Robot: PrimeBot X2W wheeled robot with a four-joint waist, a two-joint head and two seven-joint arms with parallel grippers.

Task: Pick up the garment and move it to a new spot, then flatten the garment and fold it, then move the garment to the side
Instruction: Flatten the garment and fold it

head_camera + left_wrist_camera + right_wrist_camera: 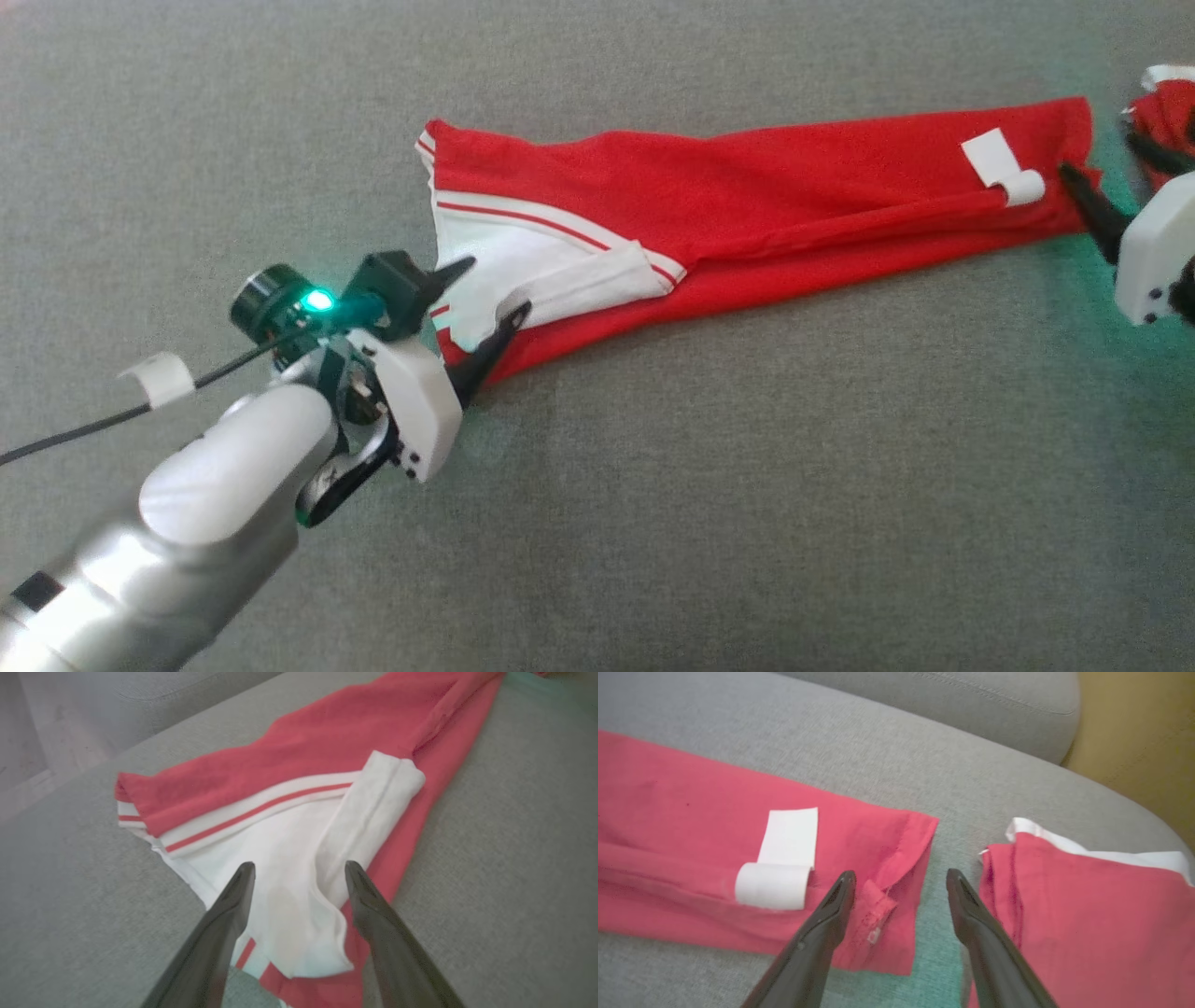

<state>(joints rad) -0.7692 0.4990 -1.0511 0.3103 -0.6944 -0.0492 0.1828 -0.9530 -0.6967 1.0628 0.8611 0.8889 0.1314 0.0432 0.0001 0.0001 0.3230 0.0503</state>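
Garment [747,187]: red with a white panel and red/white stripes. It's laid out long and mostly flat on the grey sofa cushion [653,513], running from centre-left to the upper right of the head view.

The striped white end is on the robot's left, with a folded white flap lying on top of it [373,807]. The plain red hem end is on the right, and it has a curled white tag [784,858] near it.

Left claw [299,864]: wide, nothing gripped. Its fingers [224,924] straddle the white panel at the garment's left end. Can't tell if the tips touch the cloth. There's a green light [317,301] on the wrist, and a black cable with a white tape loop [159,378] runs off to the left.

Right claw [900,873]: wide, nothing gripped. One finger sits over the corner of the red hem, the other just beside a second red piece of clothing with white trim [1087,905]. The gap between them is over bare cushion.

The second piece lies apart from the garment, a strip of cushion between them, at the right edge of the head view.
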